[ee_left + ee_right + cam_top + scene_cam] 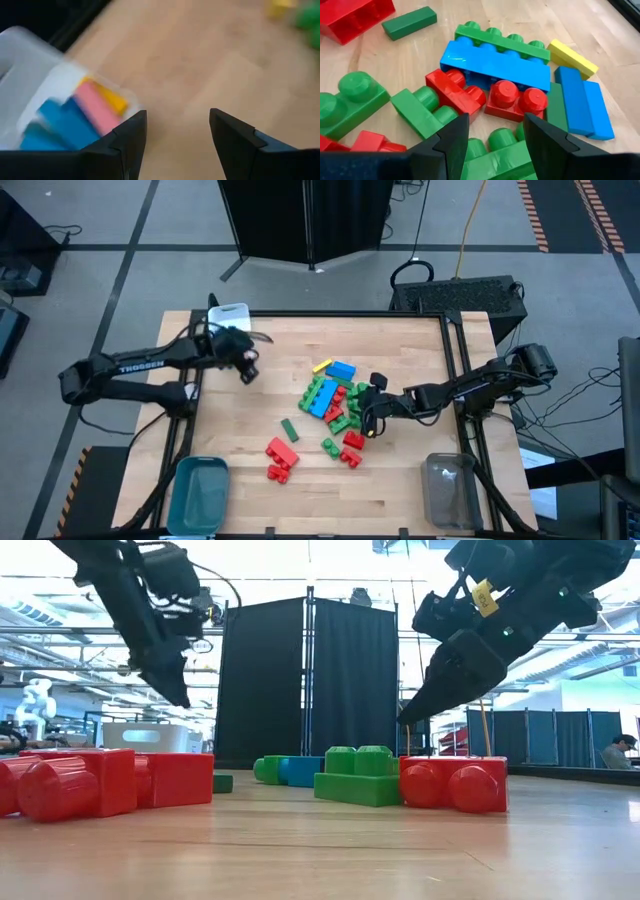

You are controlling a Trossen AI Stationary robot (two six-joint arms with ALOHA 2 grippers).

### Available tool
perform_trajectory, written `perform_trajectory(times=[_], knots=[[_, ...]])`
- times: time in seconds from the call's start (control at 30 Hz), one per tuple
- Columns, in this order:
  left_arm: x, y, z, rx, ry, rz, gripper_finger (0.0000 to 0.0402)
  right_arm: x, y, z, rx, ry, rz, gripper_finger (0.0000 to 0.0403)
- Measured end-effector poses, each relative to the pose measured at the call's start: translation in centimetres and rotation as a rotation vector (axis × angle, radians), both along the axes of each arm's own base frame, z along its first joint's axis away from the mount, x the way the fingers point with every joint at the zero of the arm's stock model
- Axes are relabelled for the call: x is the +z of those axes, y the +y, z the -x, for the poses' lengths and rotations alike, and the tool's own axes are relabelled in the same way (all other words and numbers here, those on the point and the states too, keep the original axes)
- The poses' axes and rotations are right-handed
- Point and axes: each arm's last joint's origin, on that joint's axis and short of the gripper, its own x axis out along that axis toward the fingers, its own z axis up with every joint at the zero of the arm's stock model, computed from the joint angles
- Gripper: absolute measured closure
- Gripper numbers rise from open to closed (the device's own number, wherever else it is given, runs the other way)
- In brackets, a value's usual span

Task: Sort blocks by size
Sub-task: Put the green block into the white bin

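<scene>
Two arms over a wooden surface (250,450). Left to right, from the high view:

Left arm reaches in from the left edge. Left end effector (247,367) sits near the far-left corner, just beside a white bin (228,316). Fingers spread with nothing between them; the left wrist view shows bare wood in the gap. That same view shows the white bin holding blue, pink and yellow blocks (80,112), blurred.

Near-left corner: a teal bin (199,492), contents not readable.

Left of centre, toward the near edge: a red block cluster (281,459). Just beyond it, a thin green bar (289,429) lying flat by itself.

Centre: the main pile of blocks (333,402), red, green, blue and yellow, touching and overlapping. A long blue brick (495,65) lies against a long green brick (502,41); a yellow bar (572,55) rests at the pile's far side. Red two-stud bricks (515,100) sit against the blue one.

Right arm enters from the right edge. Right end effector (372,408) hangs low at the pile's right side, fingers spread, over green bricks, gripping nothing.

Near-right corner: a clear bin (449,490).
</scene>
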Motion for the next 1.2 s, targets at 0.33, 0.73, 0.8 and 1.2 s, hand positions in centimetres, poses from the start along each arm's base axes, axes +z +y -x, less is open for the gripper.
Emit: perform_trajectory(times=[0.33, 0.73, 0.8, 1.2], knots=[[0.2, -5.1, -2.6, -0.433, -0.051, -0.04, 0.0197, 0.0, -0.3, 0.0, -0.006, 0.001, 0.005, 0.0227], [-1.2, -9.0, -6.0, -0.763, -0.1, -0.09, 0.0197, -0.1, 0.1, 0.1, 0.047, 0.031, 0.042, 0.0227], [-2.1, -9.5, -6.6, -0.814, -0.063, -0.101, 0.0197, -0.2, 0.4, 0.2, 0.078, 0.044, 0.068, 0.0227], [-6.5, -11.1, -9.2, -1.039, 0.02, -0.066, 0.0197, -0.3, 1.0, 0.4, 0.136, 0.077, 0.109, 0.0227]])
